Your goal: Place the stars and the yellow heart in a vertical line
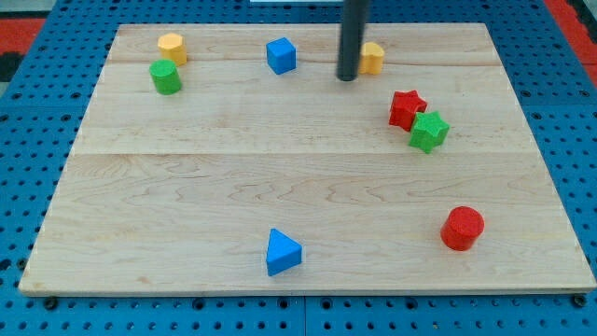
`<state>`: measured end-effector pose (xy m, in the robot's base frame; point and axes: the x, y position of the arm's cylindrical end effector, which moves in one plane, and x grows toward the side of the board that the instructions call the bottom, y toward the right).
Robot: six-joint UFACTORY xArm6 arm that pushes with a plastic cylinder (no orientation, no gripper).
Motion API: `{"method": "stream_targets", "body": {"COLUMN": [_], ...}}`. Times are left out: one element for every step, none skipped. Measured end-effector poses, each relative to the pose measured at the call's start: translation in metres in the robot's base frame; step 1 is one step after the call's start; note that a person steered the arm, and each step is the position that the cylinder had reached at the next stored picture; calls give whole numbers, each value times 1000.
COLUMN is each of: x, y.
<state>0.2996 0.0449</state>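
Note:
The yellow heart [371,58] lies near the view's top, right of centre. My tip [347,77] stands just to its left, touching or nearly touching it. The red star [407,108] lies at the view's right, below and right of the heart. The green star [428,131] touches the red star at its lower right.
A blue cube [281,55] lies left of my tip. A yellow hexagonal block and a green cylinder [166,77] sit at the top left. A red cylinder [462,228] is at the lower right. A blue triangle [282,252] is near the bottom edge of the wooden board [187,187].

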Motion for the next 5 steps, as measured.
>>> {"method": "stream_targets", "body": {"x": [-22, -21, -20, -20, -20], "y": [12, 51, 87, 83, 81]}}
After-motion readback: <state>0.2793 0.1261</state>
